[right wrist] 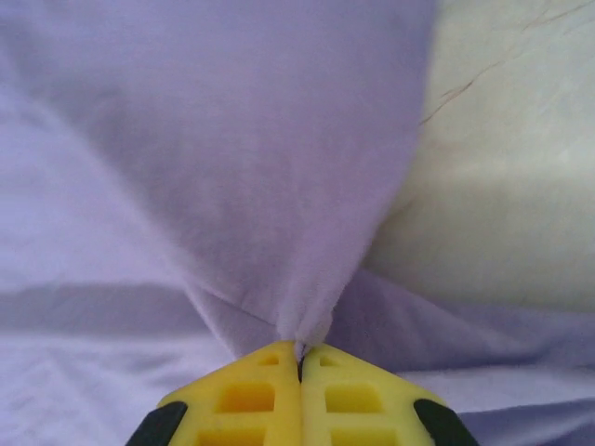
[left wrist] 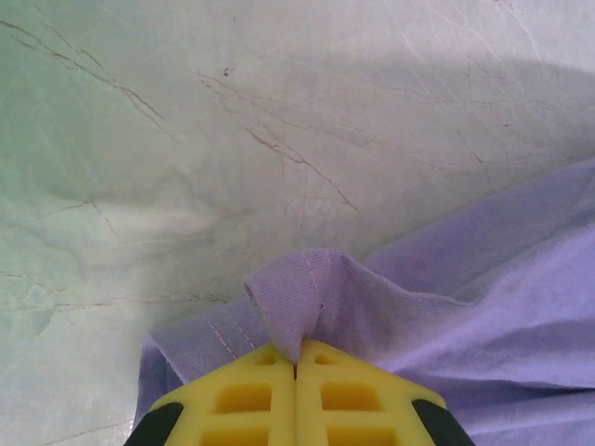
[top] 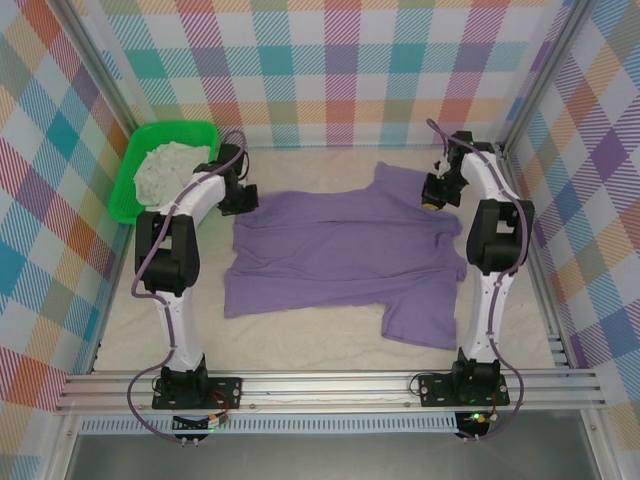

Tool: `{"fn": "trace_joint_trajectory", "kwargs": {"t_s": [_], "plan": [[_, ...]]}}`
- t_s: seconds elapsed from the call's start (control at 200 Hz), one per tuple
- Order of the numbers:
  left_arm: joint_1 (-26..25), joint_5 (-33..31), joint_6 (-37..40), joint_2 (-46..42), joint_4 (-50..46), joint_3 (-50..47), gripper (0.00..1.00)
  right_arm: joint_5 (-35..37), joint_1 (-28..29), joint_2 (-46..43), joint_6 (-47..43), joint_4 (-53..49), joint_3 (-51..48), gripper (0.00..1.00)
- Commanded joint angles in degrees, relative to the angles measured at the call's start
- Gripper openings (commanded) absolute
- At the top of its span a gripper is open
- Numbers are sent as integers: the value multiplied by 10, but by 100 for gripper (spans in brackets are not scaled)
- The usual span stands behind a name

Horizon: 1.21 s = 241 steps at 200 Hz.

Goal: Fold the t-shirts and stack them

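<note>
A lavender-purple t-shirt (top: 345, 250) lies spread across the middle of the table, sleeves to the right. My left gripper (top: 240, 200) is at its far left corner, shut on a pinch of the hem (left wrist: 297, 302). At the shirt's far right, my right gripper (top: 436, 193) is shut on a fold of the purple cloth (right wrist: 307, 307), which rises in a peak from the yellow fingers (right wrist: 242, 400). An off-white t-shirt (top: 165, 168) lies crumpled in the green basket (top: 128, 190) at the far left.
The table is covered by a cream cloth (top: 300, 345). Checked walls close in the left, back and right sides. An aluminium rail (top: 330, 385) runs along the near edge, where both arm bases are bolted.
</note>
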Motion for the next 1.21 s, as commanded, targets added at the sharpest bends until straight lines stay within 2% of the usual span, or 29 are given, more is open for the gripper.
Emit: {"fn": "trace_joint_trajectory", "kwargs": {"t_s": [0.0, 0.285, 0.505, 0.7, 0.805, 1.2], "plan": [[-5, -15, -10, -34, 17, -26, 0, -17, 24, -67, 23, 44, -74, 0], [-4, -33, -32, -66, 42, -89, 0, -10, 87, -131, 70, 118, -256, 0], [-4, -45, -67, -100, 75, -153, 0, 6, 100, -184, 105, 127, -316, 24], [-4, -51, -78, -119, 91, -182, 0, 66, 98, -259, 118, 83, -293, 35], [-5, -48, -81, -126, 92, -184, 0, 89, 87, -267, 119, 64, -257, 39], [-8, -36, -72, -134, 94, -182, 0, 112, 5, -99, 113, 25, -91, 47]]}}
